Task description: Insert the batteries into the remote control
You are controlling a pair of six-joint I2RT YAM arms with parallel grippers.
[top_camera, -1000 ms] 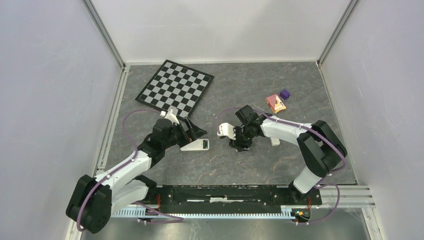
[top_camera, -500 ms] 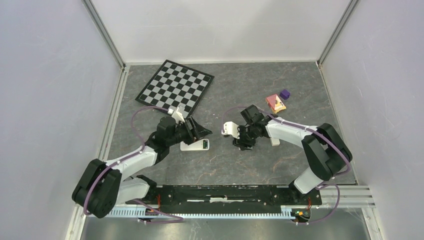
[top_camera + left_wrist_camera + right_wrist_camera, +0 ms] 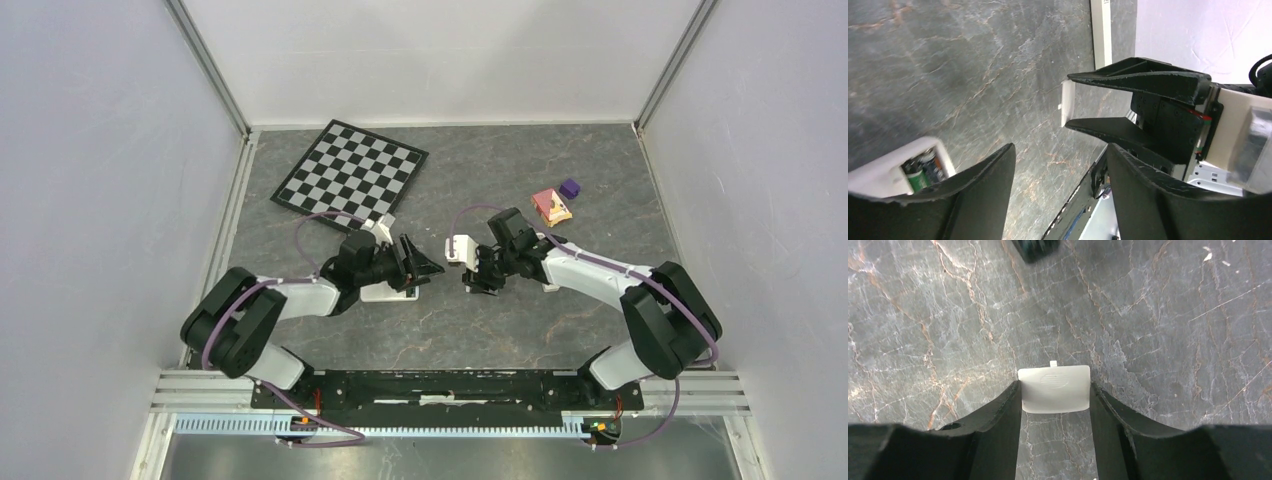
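Observation:
The white remote (image 3: 385, 293) lies under my left gripper (image 3: 432, 270). In the left wrist view its open end (image 3: 893, 172) shows two batteries (image 3: 923, 167) seated in the compartment, one with green wrap. My left gripper (image 3: 1060, 147) is open and empty, just right of the remote. My right gripper (image 3: 481, 280) faces it and is shut on a small white battery cover (image 3: 1054, 389), pinched by its side edges close over the table. The cover also shows in the left wrist view (image 3: 1068, 102), between the right fingers (image 3: 1143, 80).
A chessboard (image 3: 351, 171) lies at the back left. A pink-and-orange block (image 3: 551, 206) and a small purple block (image 3: 569, 187) sit at the back right. A pale white stick (image 3: 551, 283) lies just right of the right gripper, and also shows in the left wrist view (image 3: 1100, 30).
My left arm has stretched to the right, carrying its open gripper across the remote toward the right gripper. The right gripper has barely shifted and still holds the cover.

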